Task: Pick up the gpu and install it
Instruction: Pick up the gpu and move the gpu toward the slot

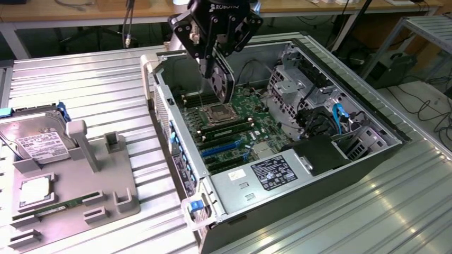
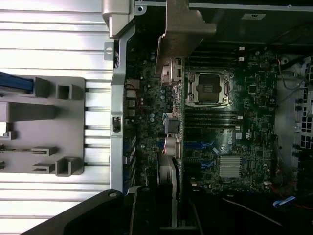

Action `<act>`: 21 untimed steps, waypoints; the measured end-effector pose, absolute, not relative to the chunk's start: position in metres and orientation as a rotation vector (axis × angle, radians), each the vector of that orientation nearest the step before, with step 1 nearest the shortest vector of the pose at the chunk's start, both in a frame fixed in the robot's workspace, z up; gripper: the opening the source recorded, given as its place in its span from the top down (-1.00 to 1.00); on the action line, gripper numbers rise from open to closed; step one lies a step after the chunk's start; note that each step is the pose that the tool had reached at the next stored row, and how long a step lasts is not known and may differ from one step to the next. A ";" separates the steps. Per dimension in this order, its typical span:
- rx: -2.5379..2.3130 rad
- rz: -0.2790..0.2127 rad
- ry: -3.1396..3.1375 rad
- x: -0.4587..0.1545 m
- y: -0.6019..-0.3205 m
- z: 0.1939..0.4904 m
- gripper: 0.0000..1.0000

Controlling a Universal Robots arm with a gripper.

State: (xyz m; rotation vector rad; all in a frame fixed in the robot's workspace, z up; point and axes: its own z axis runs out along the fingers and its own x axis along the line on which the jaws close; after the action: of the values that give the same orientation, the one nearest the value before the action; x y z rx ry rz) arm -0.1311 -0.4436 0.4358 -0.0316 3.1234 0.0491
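jaws pinched narrow on the gpu, gripping it by its upper end, and the card hangs on edge, long side pointing down into the open computer case. its pale metal bracket juts out ahead of me in the wrist view. right under the card, the motherboard, and the card's lower end hovers by the cpu socket, not seated in anything. just past that, the blue slots sit bare, and a small silver heatsink lies beside them. further out along the case, the power supply with its dark label. off to the exterior view's left, well apart from the case, a grey holder tray on the ribbed metal table, carrying 1 silver hard drive and 1 green ram stick.
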 end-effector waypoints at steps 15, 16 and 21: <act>-0.032 0.049 3.123 -0.121 -0.444 0.435 0.44; -0.032 0.049 3.123 -0.120 -0.444 0.435 0.44; -0.032 0.049 3.123 -0.117 -0.444 0.434 0.44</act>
State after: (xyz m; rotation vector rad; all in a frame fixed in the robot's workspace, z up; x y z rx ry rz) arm -0.1172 -0.4436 0.4345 -0.0316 3.1234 0.0492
